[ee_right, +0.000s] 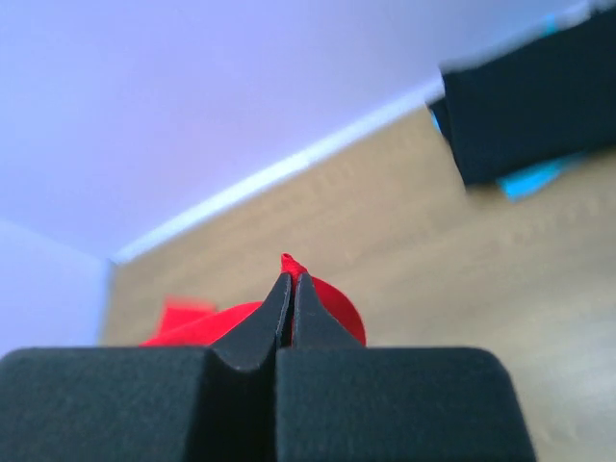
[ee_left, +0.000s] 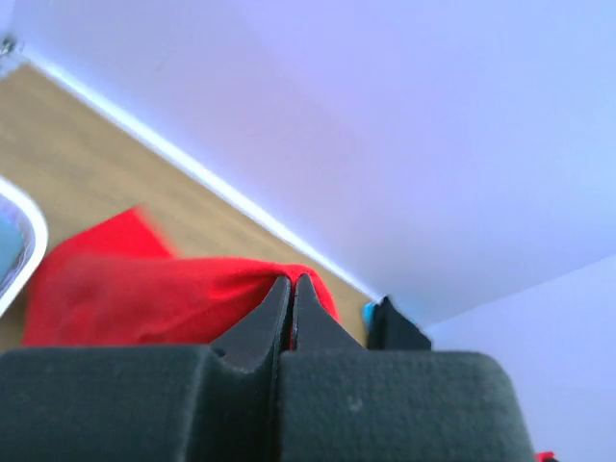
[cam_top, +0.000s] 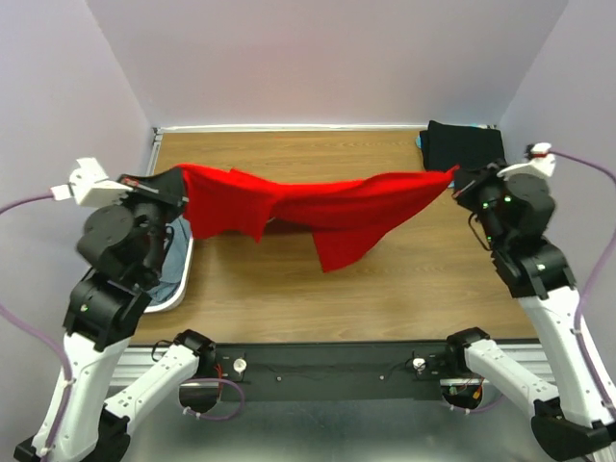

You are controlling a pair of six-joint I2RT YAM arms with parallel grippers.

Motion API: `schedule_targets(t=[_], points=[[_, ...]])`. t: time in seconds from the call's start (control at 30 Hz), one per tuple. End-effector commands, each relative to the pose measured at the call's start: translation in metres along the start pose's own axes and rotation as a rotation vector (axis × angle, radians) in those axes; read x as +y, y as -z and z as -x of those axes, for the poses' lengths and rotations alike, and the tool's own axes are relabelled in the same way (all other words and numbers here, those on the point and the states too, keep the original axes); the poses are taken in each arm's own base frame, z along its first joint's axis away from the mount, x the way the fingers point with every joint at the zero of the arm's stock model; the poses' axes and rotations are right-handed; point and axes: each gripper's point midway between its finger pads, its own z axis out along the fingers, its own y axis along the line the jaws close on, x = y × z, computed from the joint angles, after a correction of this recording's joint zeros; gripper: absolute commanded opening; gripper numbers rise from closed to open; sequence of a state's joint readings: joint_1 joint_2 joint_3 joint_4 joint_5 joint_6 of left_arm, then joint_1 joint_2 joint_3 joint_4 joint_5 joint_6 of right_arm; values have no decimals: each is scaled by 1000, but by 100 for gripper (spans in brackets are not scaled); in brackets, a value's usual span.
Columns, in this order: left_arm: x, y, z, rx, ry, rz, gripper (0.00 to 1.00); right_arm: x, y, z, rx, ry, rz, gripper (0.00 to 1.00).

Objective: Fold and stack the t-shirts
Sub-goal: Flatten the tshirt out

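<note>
near edge of the counter (cam_top: 289,289), 6 o'clock in the top view: both arm bases, side by side. at about 8 o'clock, a white-rimmed basket (cam_top: 181,284) sits at the counter's left edge, partly hidden behind the left arm; something grey-blue (cam_top: 175,258) shows inside it, too covered to tell what. mid-depth, 9 o'clock: left tool (cam_top: 181,181) raised above the counter, fingers pressed together on one end of the red t-shirt (cam_top: 318,207). left wrist view confirms it: tool (ee_left: 292,281) pinched narrow with red cloth (ee_left: 144,289) bunched right at the tips, basket rim (ee_left: 29,241) at the picture's left edge. mid-depth, 3 o'clock: right tool (cam_top: 454,175) at similar height, clamped on the shirt's other end. right wrist view: tool (ee_right: 291,279) closed tight, a small red peak of cloth (ee_right: 332,308) poking up between the tips. the red t-shirt hangs stretched between the two tools across the middle of the counter, sagging in the centre, with loose flaps drooping toward 6 o'clock; whether the lowest flap touches the wood, cannot tell. far right corner, about 1 o'clock: a folded black t-shirt (cam_top: 465,144) lying flat, a sliver of teal cloth (cam_top: 422,141) showing at its left edge. in the right wrist view the black t-shirt (ee_right: 529,106) lies over the teal cloth (ee_right: 534,178).
</note>
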State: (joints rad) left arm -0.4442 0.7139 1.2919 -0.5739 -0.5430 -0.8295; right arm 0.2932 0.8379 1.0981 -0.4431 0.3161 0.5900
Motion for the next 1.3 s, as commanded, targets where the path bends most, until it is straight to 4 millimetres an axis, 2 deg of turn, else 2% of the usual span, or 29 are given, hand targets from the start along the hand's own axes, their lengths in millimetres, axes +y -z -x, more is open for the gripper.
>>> schedule_targets(t=[0.0,0.1,0.13,0.23,0.3,0.4,0.43,0.47,0.5,0.53,0.57,0.63,0.67,0.7,0.73,0.77,0.8,0.83,0.87,0.9,0.93,0.97,1.0,1.03,1.07,1.1,1.2,1.23,1.27], points=[[-35,21,64,-156,-20,-110,0,13,34,70,-158,-19,-3,0],[-60,29,93,-213,-16,-180,0,27,48,106,-232,-29,22,0],[-66,30,98,-226,-16,-195,0,29,48,112,-244,-29,18,0],[-86,21,110,-256,-14,-224,0,38,38,127,-262,-23,5,1],[-93,5,105,-257,-44,-217,0,42,26,127,-253,-6,-4,0],[-99,-26,93,-268,-78,-193,0,50,-4,124,-245,20,-19,0],[-104,-35,92,-286,-72,-196,0,52,-23,119,-239,27,-34,1],[-103,-56,79,-269,-109,-178,0,53,-31,119,-241,40,-41,0],[-109,-67,79,-287,-108,-193,0,55,-53,114,-236,51,-62,0],[-112,-78,76,-284,-117,-202,0,57,-64,110,-231,59,-66,0],[-110,-105,67,-266,-143,-204,0,60,-75,114,-240,71,-71,0],[-118,-129,72,-292,-143,-261,0,68,-98,114,-250,78,-62,0],[-125,-153,62,-261,-158,-300,0,67,-128,97,-213,96,-76,1],[-125,-166,74,-295,-159,-316,0,73,-139,109,-240,81,-43,0],[-121,-197,60,-264,-178,-314,0,75,-155,107,-237,79,-34,1],[-140,-198,75,-290,-176,-379,0,66,-184,96,-213,87,-50,0],[-144,-208,79,-300,-182,-398,0,67,-199,95,-210,86,-42,0],[-147,-215,92,-333,-182,-424,0,82,-202,120,-262,65,7,0],[-157,-228,97,-342,-185,-469,0,81,-210,129,-277,62,8,0],[-161,-232,104,-355,-184,-491,0,79,-229,126,-272,65,7,1],[-160,-248,103,-352,-195,-518,0,93,-223,151,-324,51,43,1],[-180,-235,123,-396,-203,-582,0,94,-226,162,-347,49,46,0],[-187,-234,130,-415,-216,-608,0,101,-225,178,-385,43,65,1],[-191,-234,135,-428,-228,-626,0,103,-226,184,-400,43,74,0],[-191,-243,133,-430,-242,-629,0,103,-226,190,-413,40,74,1],[-200,-232,147,-464,-255,-663,0,100,-227,196,-428,34,73,0],[-195,-237,145,-454,-271,-668,0,94,-237,193,-419,27,83,0],[-192,-240,141,-445,-277,-663,0,90,-241,188,-404,27,80,1],[-191,-236,141,-444,-280,-660,0,78,-252,169,-359,31,57,0]])
